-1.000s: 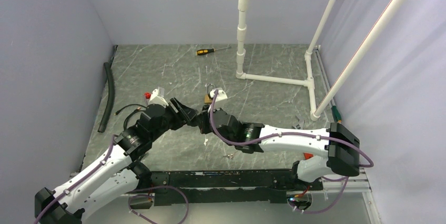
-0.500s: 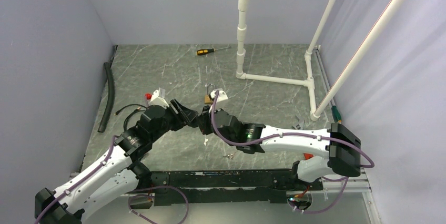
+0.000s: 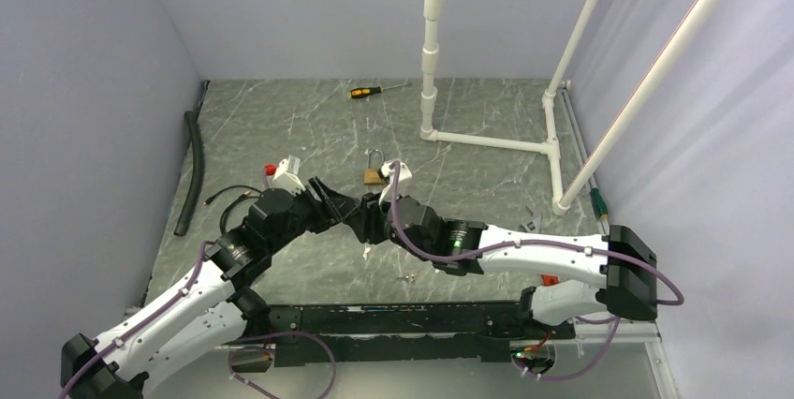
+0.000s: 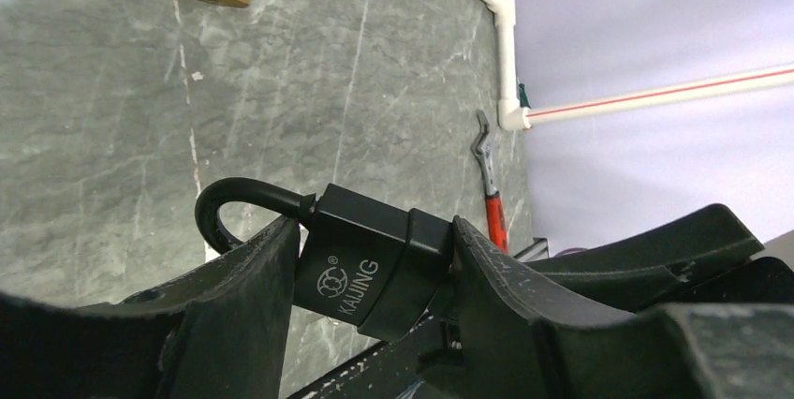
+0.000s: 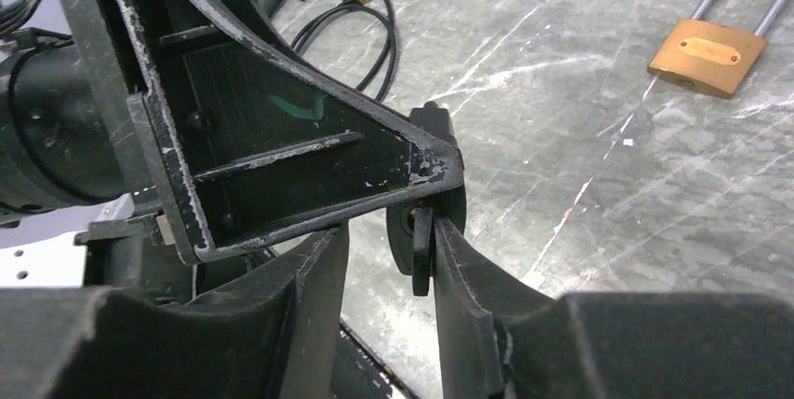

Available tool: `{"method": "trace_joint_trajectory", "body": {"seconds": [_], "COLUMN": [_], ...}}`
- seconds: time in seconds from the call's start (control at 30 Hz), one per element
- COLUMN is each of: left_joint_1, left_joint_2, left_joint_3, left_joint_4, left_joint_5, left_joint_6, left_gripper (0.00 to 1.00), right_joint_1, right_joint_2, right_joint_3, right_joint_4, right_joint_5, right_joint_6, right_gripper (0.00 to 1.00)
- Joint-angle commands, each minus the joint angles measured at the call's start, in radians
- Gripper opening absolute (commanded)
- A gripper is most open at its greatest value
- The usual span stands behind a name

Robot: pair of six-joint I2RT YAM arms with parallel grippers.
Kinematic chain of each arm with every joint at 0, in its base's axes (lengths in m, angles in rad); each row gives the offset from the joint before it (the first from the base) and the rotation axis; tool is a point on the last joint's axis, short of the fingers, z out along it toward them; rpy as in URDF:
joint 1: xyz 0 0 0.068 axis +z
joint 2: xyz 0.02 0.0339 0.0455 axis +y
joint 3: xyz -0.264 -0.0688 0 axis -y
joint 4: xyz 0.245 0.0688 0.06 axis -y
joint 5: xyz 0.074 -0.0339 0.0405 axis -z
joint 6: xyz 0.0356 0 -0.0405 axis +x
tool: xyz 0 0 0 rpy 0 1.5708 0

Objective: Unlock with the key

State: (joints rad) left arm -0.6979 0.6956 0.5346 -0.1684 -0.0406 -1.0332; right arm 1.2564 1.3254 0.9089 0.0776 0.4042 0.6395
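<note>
Two padlocks are in view. The black padlock [image 4: 367, 273] is clenched between the fingers [image 4: 245, 279] of the left jaws, above the middle of the desk [image 3: 281, 127]. Its shackle curls out to one side. The brass padlock [image 3: 374, 175] lies flat on the desk just beyond the point where the two arms meet, apart from both of them.

One key [image 5: 422, 251], with a black head, sticks out at the base end of the black padlock. The right jaws are released around it: one finger [image 5: 461, 277] touches the key head and the other stands off with a gap.

There is also one screwdriver [image 3: 370, 92] near the far edge, one black hose [image 3: 192, 169] along the left wall, one thin black cable [image 5: 360, 20], one red-handled tool [image 4: 489, 184] and one white PVC pipe frame [image 3: 492, 142] at the right rear.

Walls close the desk on the left, right and far sides. Bare marbled surface shows between the held padlock and the brass one.

The black padlock reads "KAIJING" beside a round emblem. The writing on the brass padlock's plate is too small to read.
</note>
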Motion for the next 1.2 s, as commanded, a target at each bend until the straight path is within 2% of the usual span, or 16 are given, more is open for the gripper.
{"method": "trace_joint_trajectory", "body": {"seconds": [0.0, 0.33, 0.5, 0.9, 1.17], "left_joint_1": [-0.042, -0.043, -0.042, -0.043, -0.043], "left_joint_2": [-0.031, 0.0, 0.005, 0.014, 0.007], "left_joint_3": [0.027, 0.048, 0.054, 0.058, 0.04], "left_joint_4": [0.242, 0.261, 0.263, 0.269, 0.272], "left_joint_5": [0.149, 0.148, 0.151, 0.156, 0.15], "left_joint_6": [-0.031, -0.015, -0.013, -0.016, -0.031], "left_gripper": [0.0, 0.0, 0.0, 0.0, 0.0], "right_joint_1": [0.007, 0.008, 0.008, 0.008, 0.007], "right_joint_2": [-0.053, -0.222, -0.246, -0.141, -0.071], "right_joint_3": [-0.012, -0.065, -0.058, -0.013, 0.016], "right_joint_4": [0.026, -0.073, -0.16, -0.134, -0.082], "right_joint_5": [-0.073, -0.033, 0.006, -0.003, 0.069], "right_joint_6": [0.032, 0.036, 0.037, 0.027, 0.016], "right_gripper": [0.43, 0.63, 0.67, 0.68, 0.56]}}
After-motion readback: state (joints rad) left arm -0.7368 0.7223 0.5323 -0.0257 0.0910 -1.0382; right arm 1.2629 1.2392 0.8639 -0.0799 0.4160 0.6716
